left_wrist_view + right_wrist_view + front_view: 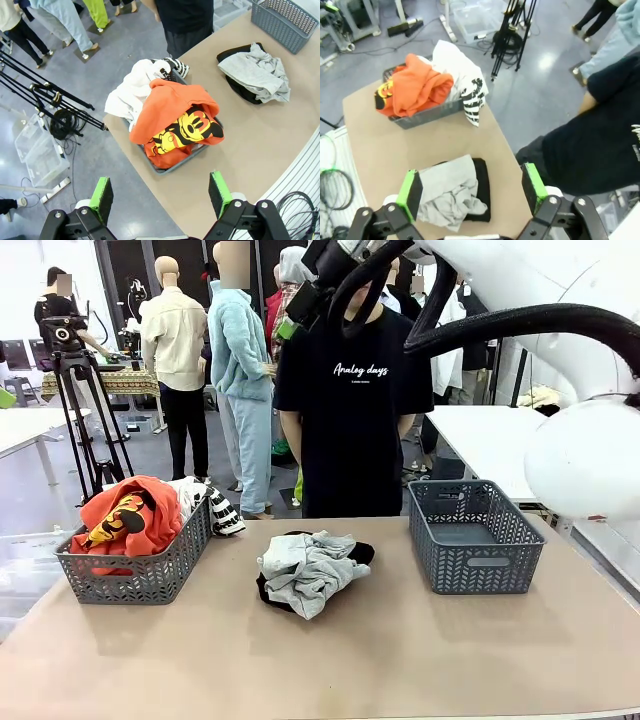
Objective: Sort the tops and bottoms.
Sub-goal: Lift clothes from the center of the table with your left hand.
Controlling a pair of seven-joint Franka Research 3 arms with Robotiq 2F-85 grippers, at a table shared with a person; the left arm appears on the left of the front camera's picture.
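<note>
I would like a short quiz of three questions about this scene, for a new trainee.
1. True or false: the orange shirt lies in the left basket.
2. The light grey shirt lies on top of: A) the black garment, B) the orange shirt, C) the left basket?
3. Fill in: the left gripper and the right gripper are both ____.
Key: 1 true; 2 A; 3 open.
</note>
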